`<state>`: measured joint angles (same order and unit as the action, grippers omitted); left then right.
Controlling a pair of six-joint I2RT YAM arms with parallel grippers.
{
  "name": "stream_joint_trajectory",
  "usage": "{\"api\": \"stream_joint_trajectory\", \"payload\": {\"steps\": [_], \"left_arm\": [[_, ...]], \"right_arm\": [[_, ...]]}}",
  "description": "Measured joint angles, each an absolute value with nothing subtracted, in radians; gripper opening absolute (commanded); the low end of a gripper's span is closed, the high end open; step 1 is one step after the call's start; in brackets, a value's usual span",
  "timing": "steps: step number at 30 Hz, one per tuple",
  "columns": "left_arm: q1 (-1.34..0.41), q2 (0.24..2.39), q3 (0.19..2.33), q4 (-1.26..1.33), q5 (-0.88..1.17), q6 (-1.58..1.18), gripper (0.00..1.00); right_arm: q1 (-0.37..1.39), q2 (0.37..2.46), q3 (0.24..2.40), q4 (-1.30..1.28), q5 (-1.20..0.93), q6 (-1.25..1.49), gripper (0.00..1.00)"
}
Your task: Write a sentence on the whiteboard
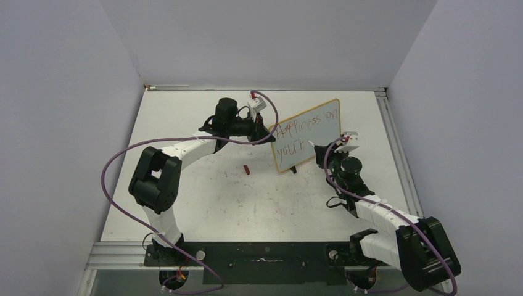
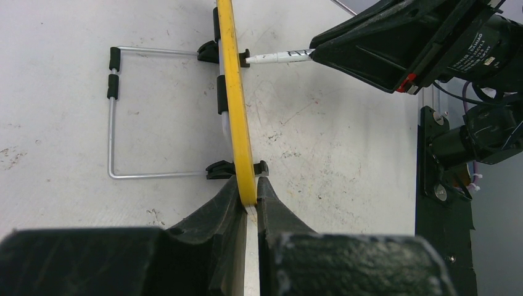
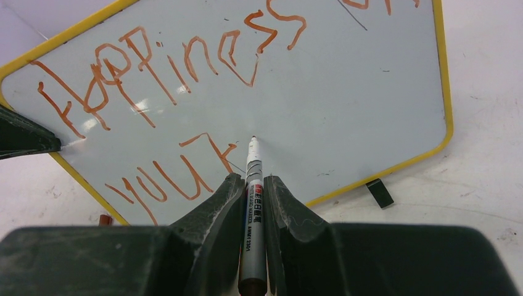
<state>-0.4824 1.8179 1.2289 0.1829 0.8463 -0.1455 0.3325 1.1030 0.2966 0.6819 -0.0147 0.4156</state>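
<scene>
- The top view alone shows the open table [image 1: 203,197]. It lies bare between the left arm and the arm bases, apart from a small red cap [image 1: 247,169] near the board's lower left corner and not touching it.
- The left gripper [image 2: 248,185] is clamped on the end edge of the whiteboard [image 1: 314,132]. In the left wrist view, one finger presses on each side of the yellow frame.
- The whiteboard stands upright, right of the table's centre. It is set at an angle, with its written face turned towards the right arm.
- Only the left wrist view shows the back, where a bent wire stand [image 2: 111,129] lies flat on the table behind the board, joined to it by black clips.
- The sentence [image 3: 154,68] is in red, in two lines. The right wrist view reads "Happiness" above "your" but cuts off the end of the upper line. The top view shows "on" there.
- The marker [image 3: 253,216] points at the white face. Its tip is just right of "your" and below the upper line.
- The right gripper [image 3: 253,182] is closed round the marker's barrel, with a finger on either side.
- Right of the tip, the board is blank as far as the yellow frame. A black foot [image 3: 379,192] sits under the lower right edge, and the table's right rail is well apart from the board.
</scene>
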Motion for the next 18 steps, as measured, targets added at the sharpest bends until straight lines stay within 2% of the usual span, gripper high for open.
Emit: {"api": "stream_joint_trajectory", "payload": {"steps": [12,18], "left_arm": [[-0.483,1.818,1.229,0.182,0.846,-0.145,0.00],[-0.483,1.818,1.230,0.182,0.847,-0.145,0.00]], "right_arm": [[0.332,1.130,0.296,0.710,0.022,0.417,0.05],[0.332,1.071,0.289,0.710,0.052,0.416,0.05]]}}
